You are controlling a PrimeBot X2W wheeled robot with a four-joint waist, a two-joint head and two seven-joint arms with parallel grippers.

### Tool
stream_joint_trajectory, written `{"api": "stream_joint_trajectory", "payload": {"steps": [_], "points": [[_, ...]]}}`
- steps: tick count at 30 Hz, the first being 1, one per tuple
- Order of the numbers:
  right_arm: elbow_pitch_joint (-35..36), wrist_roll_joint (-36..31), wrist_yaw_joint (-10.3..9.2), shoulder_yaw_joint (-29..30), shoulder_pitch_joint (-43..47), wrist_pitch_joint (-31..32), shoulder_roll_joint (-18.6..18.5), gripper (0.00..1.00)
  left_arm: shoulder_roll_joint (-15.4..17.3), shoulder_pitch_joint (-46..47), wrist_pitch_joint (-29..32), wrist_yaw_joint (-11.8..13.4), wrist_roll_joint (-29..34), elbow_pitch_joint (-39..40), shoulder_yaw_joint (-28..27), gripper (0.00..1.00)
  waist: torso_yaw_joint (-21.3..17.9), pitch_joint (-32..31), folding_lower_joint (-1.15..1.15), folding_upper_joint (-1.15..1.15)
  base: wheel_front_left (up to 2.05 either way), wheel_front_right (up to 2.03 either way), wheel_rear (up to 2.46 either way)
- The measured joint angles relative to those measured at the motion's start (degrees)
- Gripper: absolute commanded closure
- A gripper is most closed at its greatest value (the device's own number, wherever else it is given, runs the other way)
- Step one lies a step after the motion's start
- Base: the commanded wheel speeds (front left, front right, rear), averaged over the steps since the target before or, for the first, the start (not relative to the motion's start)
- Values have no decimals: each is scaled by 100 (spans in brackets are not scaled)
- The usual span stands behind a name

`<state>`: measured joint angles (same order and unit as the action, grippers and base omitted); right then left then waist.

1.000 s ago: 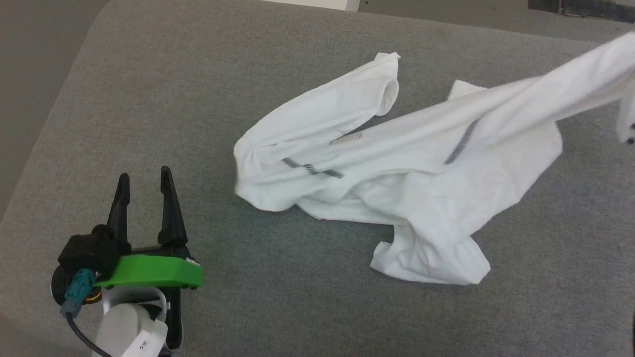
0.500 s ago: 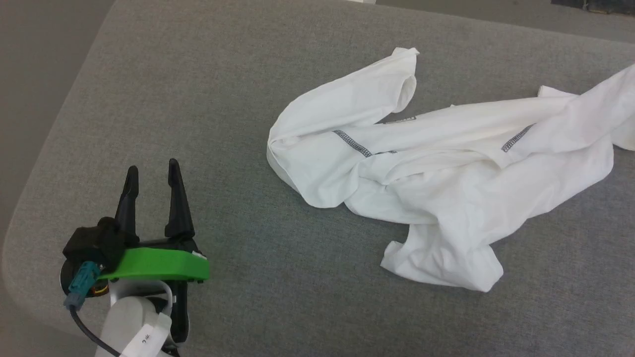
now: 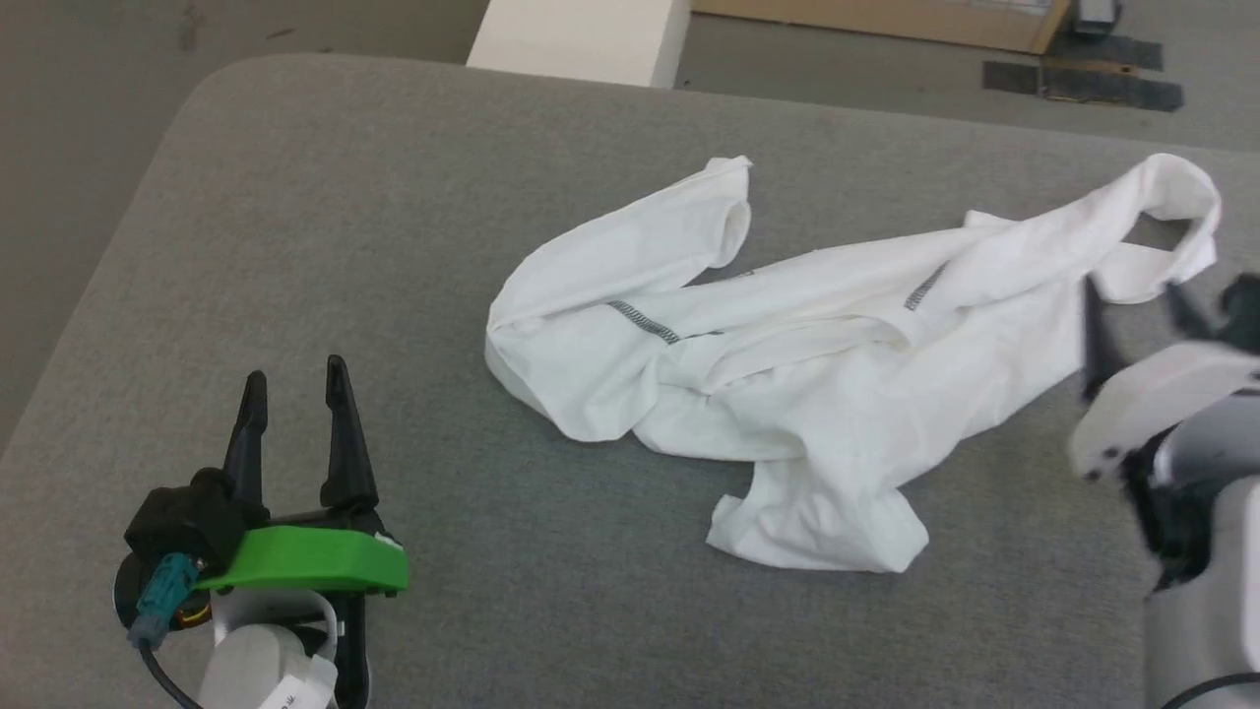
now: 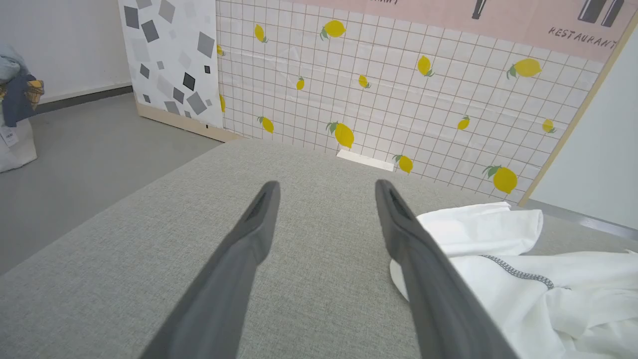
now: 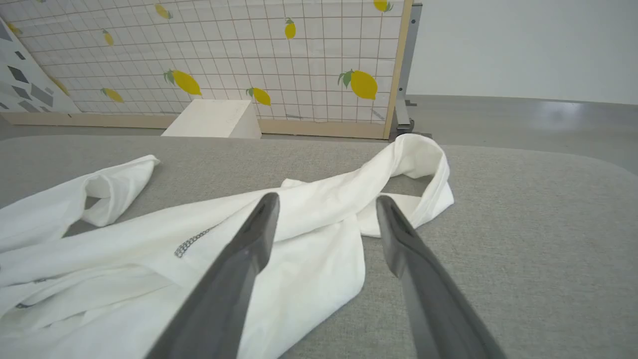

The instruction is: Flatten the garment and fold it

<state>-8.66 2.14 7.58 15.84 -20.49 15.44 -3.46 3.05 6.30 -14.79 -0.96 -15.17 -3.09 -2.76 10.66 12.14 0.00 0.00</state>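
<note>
One garment (image 3: pixel 817 384) on the grey bench (image 3: pixel 394 197): white, crumpled, not flat.

Count on it:
- Two dark stitched seams: one (image 3: pixel 642 321) in the garment's left half, one (image 3: pixel 923 288) in its right half.
- Two sleeves: left sleeve (image 3: pixel 689 226) is bent back with the cuff open. Right sleeve (image 3: pixel 1171 187) curls into a loop at the garment's far right end.
- One bunched flap (image 3: pixel 817 522) sticks out from the garment's near edge.

You have two grippers, two fingers each.
- Left gripper (image 3: pixel 295 372) is well left of the garment, over bare bench, fingers spread, nothing between them. In its wrist view (image 4: pixel 326 184) the garment lies just right of the right finger.
- Right gripper (image 3: pixel 1137 300) is at the garment's right end, just beside the sleeve loop, and blurred in the head view. Its wrist view (image 5: pixel 327 199) shows the fingers spread over the cloth with nothing pinched. Can't tell if they touch the cloth.

One white block (image 3: pixel 581 39) sits on the floor beyond the garment.
</note>
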Motion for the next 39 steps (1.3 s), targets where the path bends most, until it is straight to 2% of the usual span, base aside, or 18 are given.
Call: {"api": "stream_joint_trajectory", "payload": {"steps": [4, 9, 13, 16, 21, 22, 26, 31, 35, 39], "points": [[-13, 411, 0, -890, 210, 702, 33, 0, -1, -16, 0, 1, -66, 2, 69, 0, -189, -94, 0, 0, 0, 0, 0], [-402, 428, 0, -1861, 53, 1726, 53, 0, -3, -4, 0, 10, -138, -14, 248, 0, -233, -83, 0, 0, 0, 0, 0], [-921, 325, 0, -2363, -428, 2193, 55, 0, -5, 25, 1, 10, -192, -45, 352, 0, -132, 17, 0, 0, 0, 0, 0], [-1436, 256, -1, -2815, -587, 2778, 46, 0, -7, 39, 1, 10, -192, -93, 365, 0, 10, 95, 0, 0, 0, 0, 0], [-1626, 602, -5, -3355, -882, 3424, -155, 0, -5, 25, 0, 10, -192, -171, 348, 0, 213, 173, 0, 0, 0, 0, 0], [-1602, 731, -11, -3448, -910, 3505, -237, 100, -5, 20, 0, 10, -192, -179, 345, 0, 238, 174, 0, 0, 0, 0, 0], [-1266, 1414, -3, -3680, -787, 3750, -584, 100, -5, -16, 0, 10, -192, -199, 353, 0, 242, 97, 0, 0, 0, 0, 0], [-211, 2124, -2, -3782, 1, 4229, -1246, 100, -5, -51, 0, 10, -190, -204, 390, 0, 129, -62, 0, 0, 0, 0, 0], [786, 2542, -1, -3426, 1043, 5002, -1763, 100, -5, -85, 0, 10, -174, -200, 420, 0, -22, -163, 0, 0, 0, 0, 0], [1502, 2752, -1, -2913, 2131, 5769, -1850, 100, -5, -134, 0, 10, -146, -192, 432, 0, -196, -224, 0, 0, 0, 0, 0]]}}
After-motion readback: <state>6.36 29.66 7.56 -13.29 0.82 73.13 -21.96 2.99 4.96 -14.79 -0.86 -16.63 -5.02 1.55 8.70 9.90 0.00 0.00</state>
